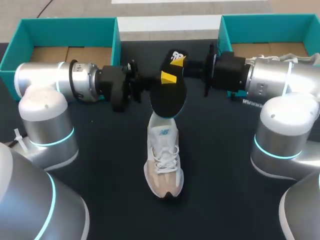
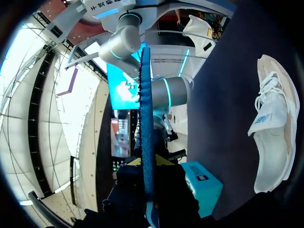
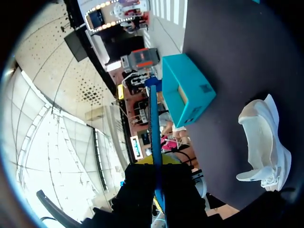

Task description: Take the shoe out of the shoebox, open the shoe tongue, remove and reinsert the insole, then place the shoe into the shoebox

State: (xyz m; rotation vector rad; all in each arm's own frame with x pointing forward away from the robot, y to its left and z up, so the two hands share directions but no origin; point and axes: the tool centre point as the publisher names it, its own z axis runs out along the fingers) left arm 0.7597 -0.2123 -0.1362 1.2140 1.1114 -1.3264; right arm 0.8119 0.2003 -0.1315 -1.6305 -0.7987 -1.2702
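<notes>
Bench [image 1: 100, 165]: one, with a dark surface, carrying all the items below.

Shoeboxes: two, both teal and open-topped, at the far edge of the bench. The left shoebox [image 1: 67, 21] shows only its cardboard floor. The right shoebox [image 1: 270, 17] holds a white item [image 1: 282, 56] that is too far hidden to identify. The walls look like thin card, light and easily dented, so neither should be pressed from above.

Shoe [image 1: 164, 160]: one, white and beige, upright on its sole at mid-bench, heel towards the boxes and toe towards the robot. It is out of both boxes. The upper looks like soft fabric that would give under pressure, and the sole looks firmer. In my judgement the heel collar or the sole's sidewalls are the sound places to hold it. The laces [image 1: 165, 156] would slip or snag.

Insole [image 1: 167, 102]: one, black on its face with a blue edge. It is held in the air above the shoe's heel opening, clear of the shoe. It looks thin, light and flexible, so it is likely to bend if held at one end only. Hold it across its width, near an end.

Pincers: two. The left pincer [image 1: 168, 78] and the right pincer [image 1: 178, 61] each pinch the insole from opposite sides. Both wrist views show it edge-on, running out from between the fingers.
</notes>
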